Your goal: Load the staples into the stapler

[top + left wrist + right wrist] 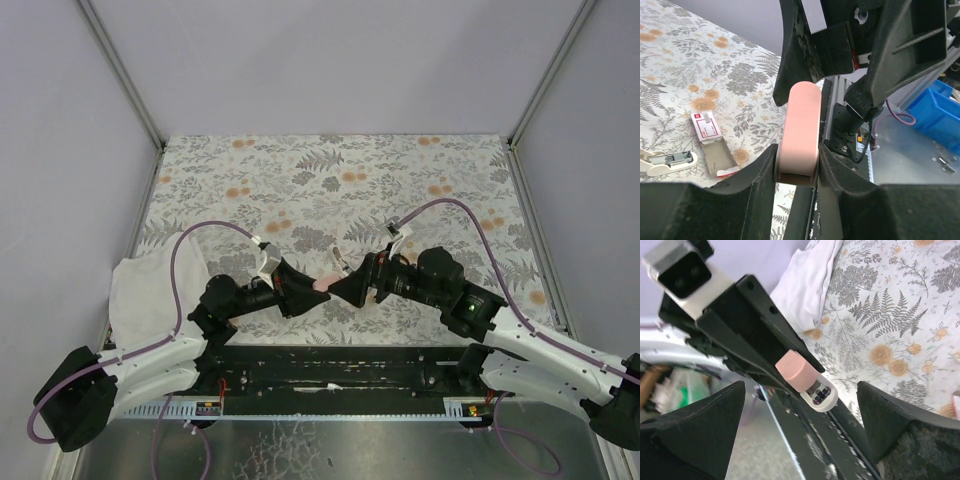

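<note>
The staple box (pixel 706 125) lies on the flowered bench (pixel 690 60), low on the left of the left wrist view. It is white with a red label, and its tan tray (pixel 720 159) is slid out toward the bottom edge. The strips themselves are too small to make out. Just left of the tray, at the frame's left edge, sits a cream piece (pixel 665 161) with a metal channel along its top, apart from the box.

Now to the middle of the frame. The left fingers (pixel 755 175) are clamped on a pink bar (pixel 801 125), one on each side of its near end, holding it off the bench. From the right wrist view, the bar's far end shows a white underside with a metal tip.

The right fingers (pixel 705 425) are spread wide at the bottom corners of that view. The bar's end is between them, and neither touches it; they hold nothing.

From above, both arms meet at bench centre, with a white cloth (pixel 140 285) at the left edge.
</note>
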Controlling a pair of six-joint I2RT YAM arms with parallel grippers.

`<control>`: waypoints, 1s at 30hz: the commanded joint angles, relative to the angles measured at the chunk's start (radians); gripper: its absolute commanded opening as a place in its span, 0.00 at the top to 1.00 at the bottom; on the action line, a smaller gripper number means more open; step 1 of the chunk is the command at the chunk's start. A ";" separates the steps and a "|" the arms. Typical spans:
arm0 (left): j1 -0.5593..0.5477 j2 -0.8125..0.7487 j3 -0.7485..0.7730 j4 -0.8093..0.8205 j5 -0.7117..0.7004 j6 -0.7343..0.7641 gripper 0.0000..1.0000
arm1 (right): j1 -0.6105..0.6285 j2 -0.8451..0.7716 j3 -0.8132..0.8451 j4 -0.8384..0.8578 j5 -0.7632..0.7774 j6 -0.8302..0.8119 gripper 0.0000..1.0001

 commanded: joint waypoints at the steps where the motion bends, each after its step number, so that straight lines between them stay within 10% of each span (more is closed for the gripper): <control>1: -0.018 -0.013 -0.005 0.034 -0.088 0.060 1.00 | -0.005 -0.018 -0.052 0.180 0.133 0.321 0.01; 13: -0.041 -0.005 -0.006 0.062 -0.095 0.077 1.00 | -0.004 0.149 -0.107 0.388 0.008 0.557 0.02; 16: -0.049 0.002 -0.005 0.062 -0.090 0.084 1.00 | -0.005 0.168 -0.096 0.396 -0.001 0.562 0.20; 23: -0.061 0.003 0.007 0.007 -0.118 0.128 1.00 | -0.005 0.167 -0.105 0.388 -0.012 0.601 0.97; 30: -0.068 0.007 0.052 -0.127 -0.116 0.191 0.80 | -0.004 0.152 -0.113 0.358 0.017 0.592 1.00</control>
